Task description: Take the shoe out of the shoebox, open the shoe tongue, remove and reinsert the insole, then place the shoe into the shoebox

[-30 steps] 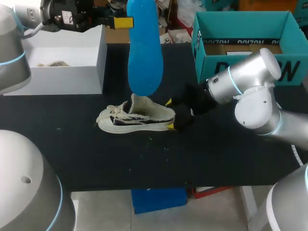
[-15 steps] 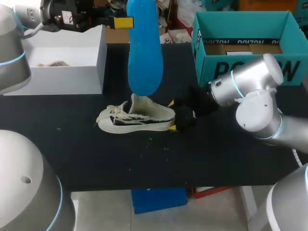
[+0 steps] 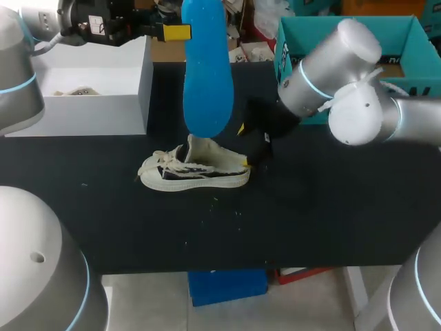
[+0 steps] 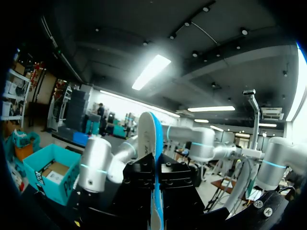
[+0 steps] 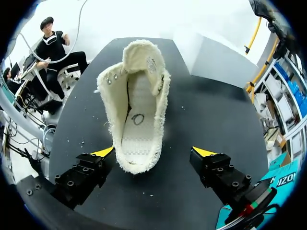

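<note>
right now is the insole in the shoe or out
Out. The blue insole hangs above the shoe, clamped in the left jaws; the right wrist view shows the shoe's inside without it.

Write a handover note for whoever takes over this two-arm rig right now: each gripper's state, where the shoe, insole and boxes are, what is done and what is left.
Left gripper: shut on the long blue insole, held upright above the shoe.
Right gripper: open, lifted off the shoe's heel, not clamped.
The cream fabric shoe stands on its sole on the black table, tongue pulled up, inside empty.
Teal cardboard shoebox at the far right; white box at the far left.
Done: shoe out, tongue open, insole out.
Left: reinsert the insole, put the shoe into the shoebox.
</note>
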`<action>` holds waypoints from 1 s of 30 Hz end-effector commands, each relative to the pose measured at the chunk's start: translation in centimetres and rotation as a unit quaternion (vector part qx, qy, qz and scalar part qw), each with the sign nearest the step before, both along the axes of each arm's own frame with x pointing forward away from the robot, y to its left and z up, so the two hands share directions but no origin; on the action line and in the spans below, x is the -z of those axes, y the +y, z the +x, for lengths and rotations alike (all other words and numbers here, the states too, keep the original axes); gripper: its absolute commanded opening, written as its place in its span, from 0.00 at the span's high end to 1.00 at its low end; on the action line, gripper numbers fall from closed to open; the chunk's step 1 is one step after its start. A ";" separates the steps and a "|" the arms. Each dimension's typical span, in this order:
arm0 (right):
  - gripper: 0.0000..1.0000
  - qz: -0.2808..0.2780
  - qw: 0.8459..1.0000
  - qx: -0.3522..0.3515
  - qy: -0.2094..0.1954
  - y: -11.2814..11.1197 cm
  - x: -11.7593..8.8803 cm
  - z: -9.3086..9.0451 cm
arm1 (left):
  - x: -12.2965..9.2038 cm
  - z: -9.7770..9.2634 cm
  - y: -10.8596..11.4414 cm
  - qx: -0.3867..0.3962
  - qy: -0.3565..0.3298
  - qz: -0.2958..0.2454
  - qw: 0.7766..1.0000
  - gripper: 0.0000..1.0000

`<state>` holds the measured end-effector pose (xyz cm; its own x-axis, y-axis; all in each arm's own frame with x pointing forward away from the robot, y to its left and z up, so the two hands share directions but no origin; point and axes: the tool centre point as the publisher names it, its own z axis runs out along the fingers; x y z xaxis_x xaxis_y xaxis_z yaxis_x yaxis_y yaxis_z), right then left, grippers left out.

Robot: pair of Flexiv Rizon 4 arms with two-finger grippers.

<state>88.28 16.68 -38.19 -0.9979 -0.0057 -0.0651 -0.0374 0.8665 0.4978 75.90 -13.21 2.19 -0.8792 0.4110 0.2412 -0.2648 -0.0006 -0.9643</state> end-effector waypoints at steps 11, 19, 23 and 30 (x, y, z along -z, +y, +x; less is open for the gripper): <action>0.00 -0.278 0.961 0.000 -0.004 3.6 0.1 1.9 | 0.0 -0.1 0.0 -0.001 0.000 0.001 1.000 1.00; 0.00 -0.283 0.959 0.001 -0.002 5.3 0.7 2.4 | 0.0 -0.1 0.0 -0.001 0.000 0.001 1.000 1.00; 0.04 -0.284 0.959 0.001 0.001 6.0 0.8 2.5 | 0.0 -0.1 0.0 -0.001 0.000 0.001 1.000 1.00; 0.02 -0.279 0.960 -0.002 0.004 7.1 1.1 2.7 | 0.0 -0.1 0.0 -0.001 0.000 0.001 1.000 1.00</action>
<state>90.73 23.18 -38.98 -0.9980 -0.0413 -0.0478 -0.0430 0.9985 0.0347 75.90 -13.22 2.19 -0.8792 0.4110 0.2411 -0.2648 -0.0006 -0.9643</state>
